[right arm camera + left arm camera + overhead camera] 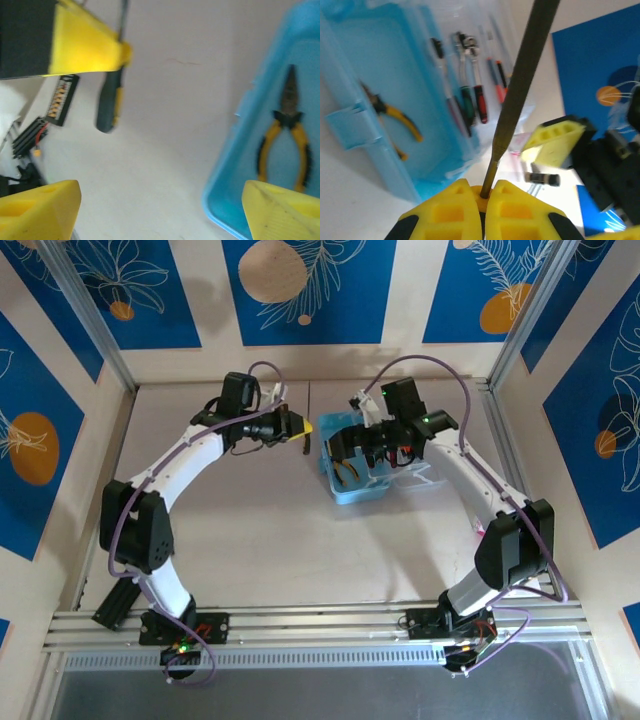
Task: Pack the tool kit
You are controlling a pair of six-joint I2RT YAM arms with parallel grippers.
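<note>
Left wrist view has my left tool [486, 192] clamped on the thin neck of a file [520, 85] near the open blue case [380, 60], right tool [160, 189] spread apart, and I fear the long blade twisting loose or snagging the rim.

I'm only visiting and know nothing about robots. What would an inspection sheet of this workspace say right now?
Surface: pale table, no spills seen.
Job's things: light-blue case lies open; yellow-handled pliers in one half; screwdrivers and wrenches in the other; long dark tool not yet packed.
Clutter: small pink thing beside the right arm, too small to identify.
Grippers: left gripper shut on the long dark tool; right gripper open at the case's edge.
Cables: purple cables loop along both arms.
Surroundings: blue wall panels with orange fruit prints; metal frame rails.
</note>
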